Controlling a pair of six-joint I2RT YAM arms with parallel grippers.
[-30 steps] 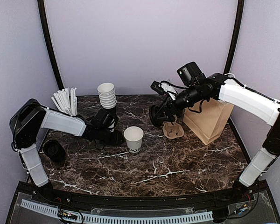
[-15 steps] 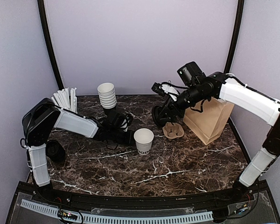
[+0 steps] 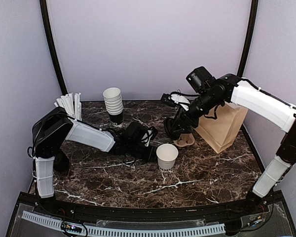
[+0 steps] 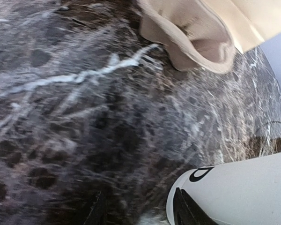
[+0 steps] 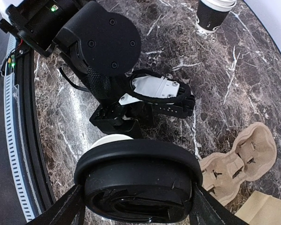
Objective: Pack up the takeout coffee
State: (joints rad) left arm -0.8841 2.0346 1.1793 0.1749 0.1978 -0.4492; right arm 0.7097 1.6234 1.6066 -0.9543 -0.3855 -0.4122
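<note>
Sliding rightward since 1 second ago, the white cup is now sitting near the middle of the tabletop, just short of the pulp carrier, with the left pincer reaching in at its side. Above the carrier the right pincer is hovering, clamped on the black lid, close beside the brown paper bag.

From the left wrist, the cup is lying against 1 dark fingertip and bare marble is showing between the 2 tips — clamped or merely pushing, I cannot tell.

From the right wrist, the lid is filling the space between both fingers, and the cup's rim is peeking out just beyond it — not yet underneath.

Judging from this, the capping is calling for the cup to be standing still and steadied first. The lid should then be coming down flat and centred over the rim, pressing evenly so no edge is riding up.
</note>
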